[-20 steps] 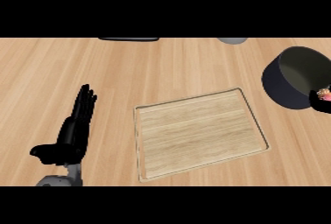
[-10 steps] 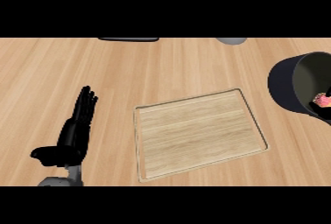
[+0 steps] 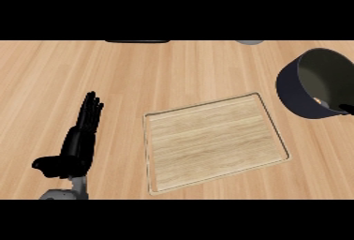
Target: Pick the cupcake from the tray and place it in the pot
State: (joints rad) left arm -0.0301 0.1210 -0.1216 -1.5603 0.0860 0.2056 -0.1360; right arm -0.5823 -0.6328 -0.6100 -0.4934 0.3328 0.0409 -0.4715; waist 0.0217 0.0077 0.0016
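Observation:
The wooden tray [image 3: 216, 141] lies flat at the centre with nothing on it. A dark pot [image 3: 313, 84] stands at the right edge, partly cut off. Inside it, near the front wall, a small orange and white bit [image 3: 318, 101] shows, probably the cupcake. A small black shape [image 3: 346, 108] at the pot's front rim may be part of my right hand; too little of it shows to judge its fingers. My left hand [image 3: 77, 143] rests open on the counter left of the tray, fingers straight and pointing away, holding nothing.
The wooden counter [image 3: 138, 79] stretches all around the tray. A dark flat object [image 3: 137, 41] and a grey round object [image 3: 249, 42] peek in at the far edge.
The pink-topped cupcake seen at the pot's right side has sunk inside, leaving only a small bit showing. The pot's outline has shifted slightly. The left hand and tray have stayed put.

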